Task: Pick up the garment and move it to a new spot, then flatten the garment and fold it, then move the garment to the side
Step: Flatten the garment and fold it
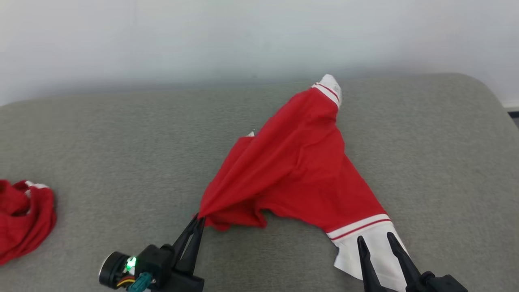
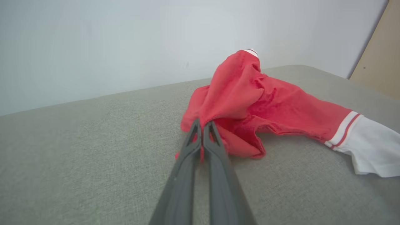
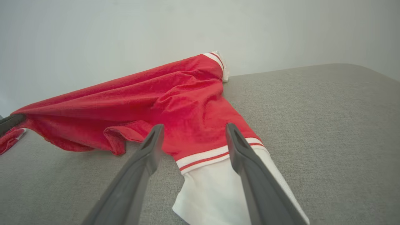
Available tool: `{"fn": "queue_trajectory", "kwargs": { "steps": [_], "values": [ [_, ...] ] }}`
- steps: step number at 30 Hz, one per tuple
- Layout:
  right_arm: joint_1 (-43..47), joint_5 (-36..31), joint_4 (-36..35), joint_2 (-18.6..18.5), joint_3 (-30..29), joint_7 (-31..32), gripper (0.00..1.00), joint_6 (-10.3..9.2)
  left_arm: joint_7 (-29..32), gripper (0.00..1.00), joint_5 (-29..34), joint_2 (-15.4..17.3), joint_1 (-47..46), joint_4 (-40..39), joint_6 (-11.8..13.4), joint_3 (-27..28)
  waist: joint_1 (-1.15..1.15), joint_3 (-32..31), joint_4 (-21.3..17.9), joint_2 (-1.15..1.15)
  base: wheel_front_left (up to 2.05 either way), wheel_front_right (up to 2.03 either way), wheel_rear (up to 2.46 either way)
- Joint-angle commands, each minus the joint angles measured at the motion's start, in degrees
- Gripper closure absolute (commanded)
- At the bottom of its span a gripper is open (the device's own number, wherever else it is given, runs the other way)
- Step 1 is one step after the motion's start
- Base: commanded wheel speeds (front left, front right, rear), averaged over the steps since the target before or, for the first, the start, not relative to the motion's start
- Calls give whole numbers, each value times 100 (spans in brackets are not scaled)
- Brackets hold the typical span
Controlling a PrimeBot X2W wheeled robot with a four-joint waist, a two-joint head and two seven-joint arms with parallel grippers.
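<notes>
Red garment [image 1: 300,170] lies bunched mid grey cushion [image 1: 101,154], left gripper [image 1: 199,220] clamped on its near hem corner, probably to pull it taut, right gripper [image 1: 375,237] spread over the white sleeve end, likely lining up a second pinch for flattening.

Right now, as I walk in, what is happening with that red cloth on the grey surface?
The robot is handling a red garment that lies spread on a grey surface. Its left gripper is shut on a red corner of the garment. Its right gripper is open, its fingers on either side of the white sleeve end, holding nothing. A second red garment lies bunched up far to the left.
</notes>
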Motion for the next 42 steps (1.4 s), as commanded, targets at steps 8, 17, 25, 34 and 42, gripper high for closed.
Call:
{"fn": "queue_trajectory", "kwargs": {
  "steps": [8, 17, 25, 34, 42],
  "values": [
    [21, -47, 21, 1, -147, -24, 0, 8, 77, 100, 39, 444, 626, -535, 97, 87, 0, -106, 703, 0, 0, 0, 0],
    [12, -40, 90, 0, -171, -24, 0, 8, 127, 100, -199, 630, 994, -793, 266, 313, 0, -29, 707, 0, 0, 0, 0],
    [-216, -78, 109, 1, -142, -23, 0, 8, 130, 100, -157, 596, 167, -619, 167, 183, 0, 108, 360, 0, 0, 0, 0],
    [-687, -72, 162, 1, -148, -24, 0, 8, 380, 100, -253, 998, -1602, 271, 1, -144, 0, 642, -379, 0, 0, 0, 0],
    [-979, 72, 264, 5, -124, -24, 0, 8, 506, 100, -849, 1545, -2806, 1420, -3, -856, 0, 1003, -917, 0, 0, 0, 0]
  ]
}}
